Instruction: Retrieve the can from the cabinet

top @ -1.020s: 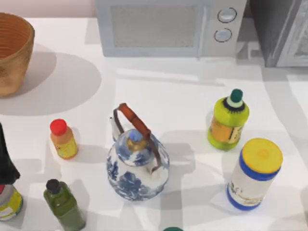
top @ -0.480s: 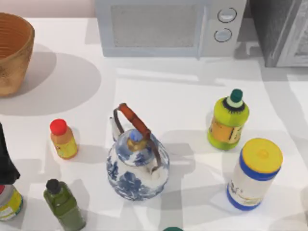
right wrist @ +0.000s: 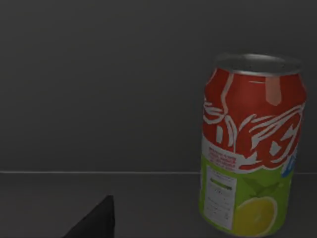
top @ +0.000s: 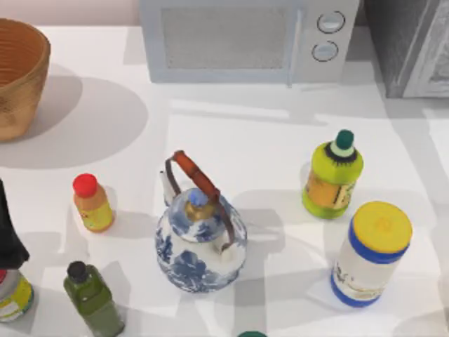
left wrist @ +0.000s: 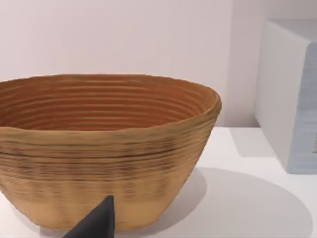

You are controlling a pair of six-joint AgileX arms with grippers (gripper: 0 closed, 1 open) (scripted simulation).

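The red-and-green can (right wrist: 251, 144) stands upright on the dark floor inside the cabinet (top: 410, 45), which stands just right of the white microwave (top: 245, 38). A dark fingertip (right wrist: 94, 222) of the right gripper shows near the can, not touching it; how wide it stands I cannot tell. The left arm (top: 8, 235) is parked left of the microwave, facing a woven basket (left wrist: 104, 148).

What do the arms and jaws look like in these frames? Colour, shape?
Little is visible. The left arm is a matte black tapered shape at the top view's left edge. Each wrist view shows a dark pointed wedge, left and right. No cables or markings visible.
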